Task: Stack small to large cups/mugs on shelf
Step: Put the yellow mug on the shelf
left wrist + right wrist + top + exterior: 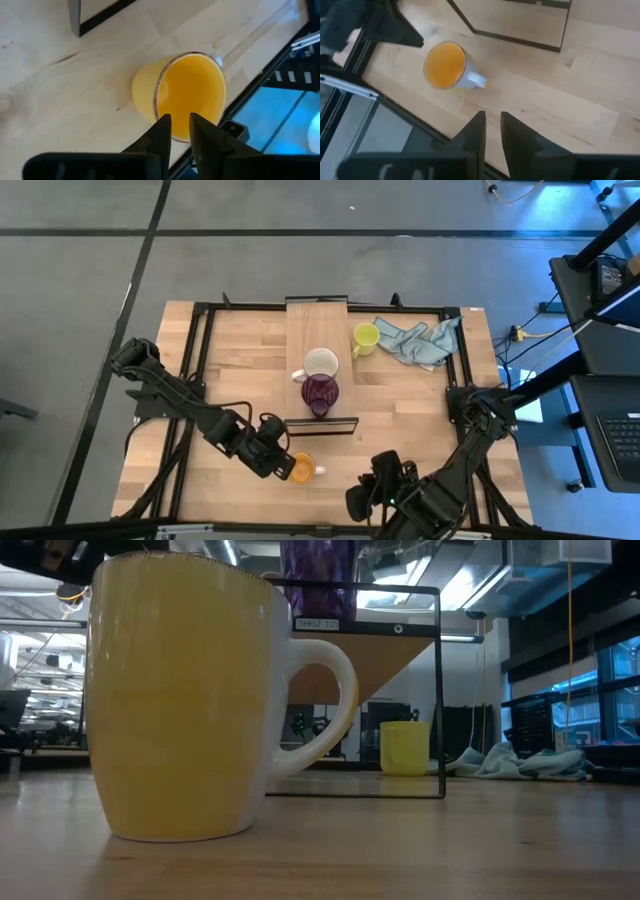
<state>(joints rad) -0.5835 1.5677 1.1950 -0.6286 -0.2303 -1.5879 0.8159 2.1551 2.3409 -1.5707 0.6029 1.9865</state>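
On a wooden table seen from overhead, the left gripper sits just beside an orange mug that stands upright near the table's front edge, its white handle pointing toward the right arm. In the left wrist view the two dark fingers hover clear of the near rim of the orange mug with a narrow gap between them. The right gripper hovers above the front of the table, well apart from that mug; its fingers stand a little apart with nothing between them, and the orange mug shows farther off in its wrist view. A long light-wood shelf runs from the table's far edge toward the middle, ending in a dark frame. On the shelf a white mug and a dark purple mug stand touching, the purple one nearer the frame. A yellow mug stands on the table just beside the shelf's right edge, with a crumpled blue-grey cloth lying next to it. From table height the orange mug fills the foreground, the frame and the yellow mug behind it.
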